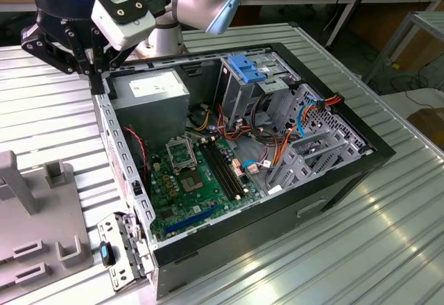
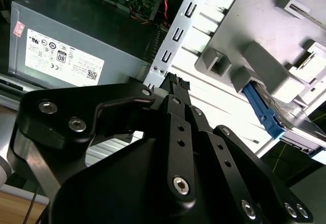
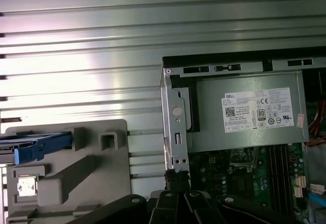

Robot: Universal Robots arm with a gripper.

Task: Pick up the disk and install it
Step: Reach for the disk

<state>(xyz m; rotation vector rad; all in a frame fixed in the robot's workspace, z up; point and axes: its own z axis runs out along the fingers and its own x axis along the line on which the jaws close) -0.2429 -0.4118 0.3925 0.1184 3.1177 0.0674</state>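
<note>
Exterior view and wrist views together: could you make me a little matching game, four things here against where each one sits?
Things:
1. disk
2. power supply
3. motherboard
4. gripper

Places:
A. green board on the floor of the open case
B. resting in the grey holder, outside the case
C. grey box with a white label, in a corner of the case
D. close to the case's metal edge, beside the power supply

Pairs: 1-B, 2-C, 3-A, 4-D.
</note>
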